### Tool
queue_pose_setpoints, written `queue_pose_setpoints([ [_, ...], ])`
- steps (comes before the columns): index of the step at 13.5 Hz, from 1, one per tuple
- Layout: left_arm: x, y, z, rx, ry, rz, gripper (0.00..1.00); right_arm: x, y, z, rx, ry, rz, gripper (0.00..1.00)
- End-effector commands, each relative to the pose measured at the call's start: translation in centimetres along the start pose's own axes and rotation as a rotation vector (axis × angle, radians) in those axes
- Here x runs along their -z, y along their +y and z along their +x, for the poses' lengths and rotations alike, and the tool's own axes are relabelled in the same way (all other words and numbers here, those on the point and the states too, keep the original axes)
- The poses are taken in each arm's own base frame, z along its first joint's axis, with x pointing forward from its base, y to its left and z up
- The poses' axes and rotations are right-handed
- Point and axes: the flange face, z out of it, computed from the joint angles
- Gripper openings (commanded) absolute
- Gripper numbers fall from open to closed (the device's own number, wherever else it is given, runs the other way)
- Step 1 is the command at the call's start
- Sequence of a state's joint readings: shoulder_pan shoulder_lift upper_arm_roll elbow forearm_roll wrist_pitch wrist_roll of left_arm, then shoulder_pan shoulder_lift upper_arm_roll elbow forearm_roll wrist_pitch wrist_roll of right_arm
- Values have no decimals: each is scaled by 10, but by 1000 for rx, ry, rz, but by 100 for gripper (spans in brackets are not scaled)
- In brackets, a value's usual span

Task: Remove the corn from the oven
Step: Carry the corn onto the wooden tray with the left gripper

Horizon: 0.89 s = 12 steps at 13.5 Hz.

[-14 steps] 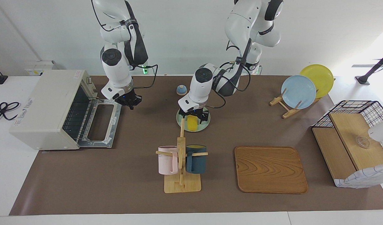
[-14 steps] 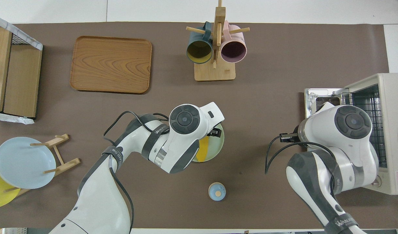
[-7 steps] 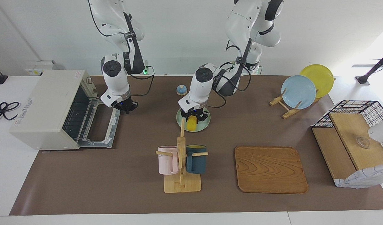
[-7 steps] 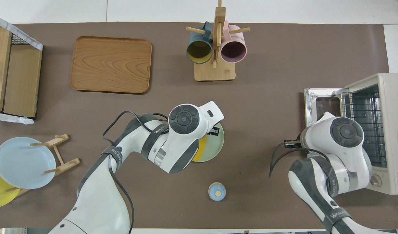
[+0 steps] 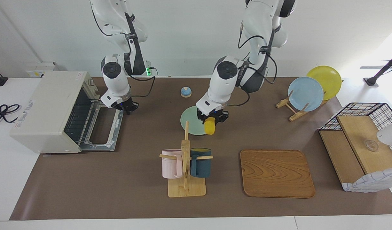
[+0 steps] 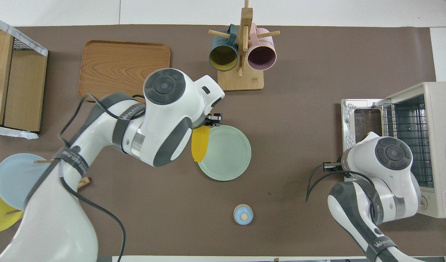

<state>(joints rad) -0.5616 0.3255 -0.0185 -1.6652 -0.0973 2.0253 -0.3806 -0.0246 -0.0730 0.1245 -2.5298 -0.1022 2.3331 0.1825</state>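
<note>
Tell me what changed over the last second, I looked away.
The left gripper shut its fingers on the bright yellow corn cob and lifted it off the pale green plate, carrying it over the plate's edge toward the left arm's end of the table. The right gripper, shut, drew back toward the robots and down beside the cream-white toaster oven's open door. Plate, oven and the rest stayed put.

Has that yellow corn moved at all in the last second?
Yes. The corn lay on the pale green plate; now the left gripper holds it up over the plate's edge toward the left arm's end of the table.
</note>
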Motion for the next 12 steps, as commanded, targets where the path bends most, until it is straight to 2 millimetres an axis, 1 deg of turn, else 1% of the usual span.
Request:
queue_pose_setpoints([
  [1,18,-70,36,27,8,30,0,2,11,-8,21,0,-45,0],
  [2,17,-107,51,51,11,27,0,3,17,-7,44,-3,-87,0],
  [3,25,-138,69,51,31,21,0,4,20,-7,73,1,-134,0],
  [4,21,-164,86,73,32,19,0,5,24,-5,78,2,-161,0],
  [5,17,-186,106,102,47,17,0,7,28,-3,83,6,-180,0],
  [6,6,-198,127,119,56,14,0,11,29,-1,84,-6,-193,0],
  [7,-2,-216,145,144,71,12,0,22,28,6,80,-22,-213,0],
  [8,-11,-244,159,171,91,5,0,36,31,14,76,-56,-254,0],
  [10,-26,-269,171,160,118,3,0,61,38,26,76,-70,-301,0],
  [11,-31,-277,175,167,145,2,0,74,40,29,74,-79,-314,0],
  [12,-42,-279,177,164,148,2,0,85,42,31,82,-87,-319,0],
])
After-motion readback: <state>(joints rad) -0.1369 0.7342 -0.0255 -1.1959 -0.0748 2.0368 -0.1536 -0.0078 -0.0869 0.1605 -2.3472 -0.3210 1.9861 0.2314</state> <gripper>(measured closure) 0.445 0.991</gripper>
